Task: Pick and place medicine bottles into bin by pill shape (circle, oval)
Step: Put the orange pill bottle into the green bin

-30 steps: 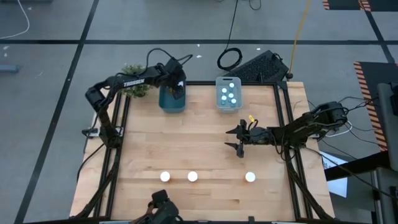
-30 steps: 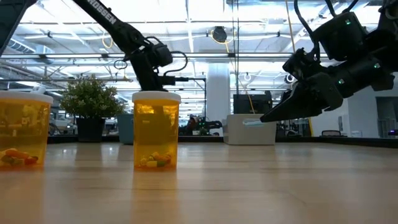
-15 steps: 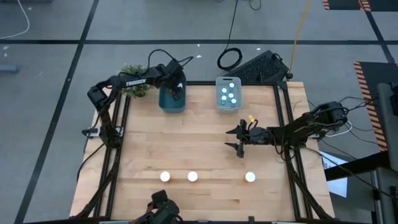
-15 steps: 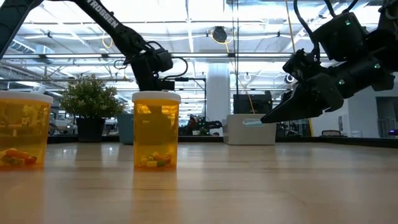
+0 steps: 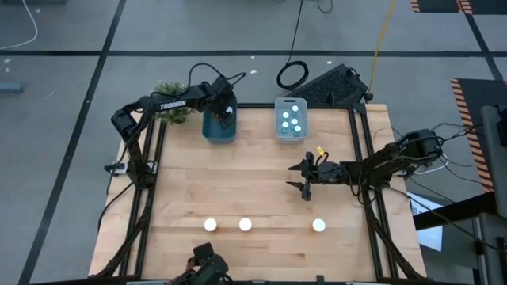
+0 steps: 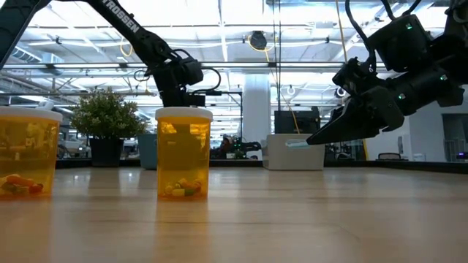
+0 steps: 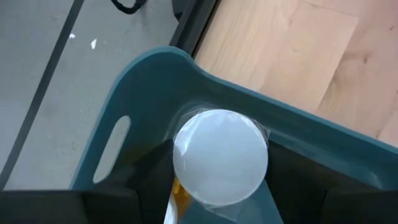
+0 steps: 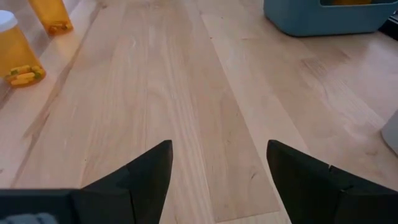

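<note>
Amber bottles [image 6: 183,153] wear wide white caps, pills inside.

The left arm is reaching to the table's [image 5: 261,182] far left corner, its left gripper [image 5: 227,117] pointing down there, fingers closed around a white-capped bottle [image 7: 221,155]; the right arm is stretching low from the table's right edge toward its middle, the right gripper [image 5: 305,176] hovering with fingers spread wide apart.
</note>
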`<state>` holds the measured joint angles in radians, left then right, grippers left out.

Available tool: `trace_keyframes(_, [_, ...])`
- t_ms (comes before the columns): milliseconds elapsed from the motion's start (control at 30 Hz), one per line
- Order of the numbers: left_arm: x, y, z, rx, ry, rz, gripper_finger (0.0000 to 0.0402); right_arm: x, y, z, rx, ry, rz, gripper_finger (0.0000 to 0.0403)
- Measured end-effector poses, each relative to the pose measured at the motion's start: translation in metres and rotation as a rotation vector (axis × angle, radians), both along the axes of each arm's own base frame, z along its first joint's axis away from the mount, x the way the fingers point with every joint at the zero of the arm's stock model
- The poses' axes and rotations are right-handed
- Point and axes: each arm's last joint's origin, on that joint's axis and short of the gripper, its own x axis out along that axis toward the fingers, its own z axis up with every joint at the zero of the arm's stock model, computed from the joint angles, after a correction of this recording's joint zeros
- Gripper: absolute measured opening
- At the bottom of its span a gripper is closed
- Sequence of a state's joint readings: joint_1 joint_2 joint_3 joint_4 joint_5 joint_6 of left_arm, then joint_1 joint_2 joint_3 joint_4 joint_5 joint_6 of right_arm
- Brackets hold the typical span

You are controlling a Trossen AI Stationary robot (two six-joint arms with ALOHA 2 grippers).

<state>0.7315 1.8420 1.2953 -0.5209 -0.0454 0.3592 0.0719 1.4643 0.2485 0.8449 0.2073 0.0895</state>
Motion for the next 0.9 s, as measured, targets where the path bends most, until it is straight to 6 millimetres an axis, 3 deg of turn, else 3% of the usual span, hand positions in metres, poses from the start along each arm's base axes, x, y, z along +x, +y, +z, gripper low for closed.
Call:
trace_keyframes(267, [0.0, 0.0, 0.0, 0.003, 0.0, 0.006, 0.0287, 0.0, 0.0, 0.0, 0.0, 0.001, 0.0, 0.0254])
trace_keyframes(500, [0.001, -0.002, 0.007, 0.025, -0.009, 0.002, 0.0296, -0.001, 0.0, -0.001, 0.0, 0.013, 0.0, 0.0254])
trace_keyframes(733, [-0.002, -0.021, 0.048, 0.119, -0.087, -0.019, 0.0296, -0.001, 0.0, -0.002, 0.0, 0.02, -0.001, 0.0254])
trace_keyframes(900, [-0.006, -0.052, 0.086, 0.162, -0.162, -0.064, 0.0296, -0.001, 0.0, -0.003, 0.005, 0.031, -0.004, 0.0254])
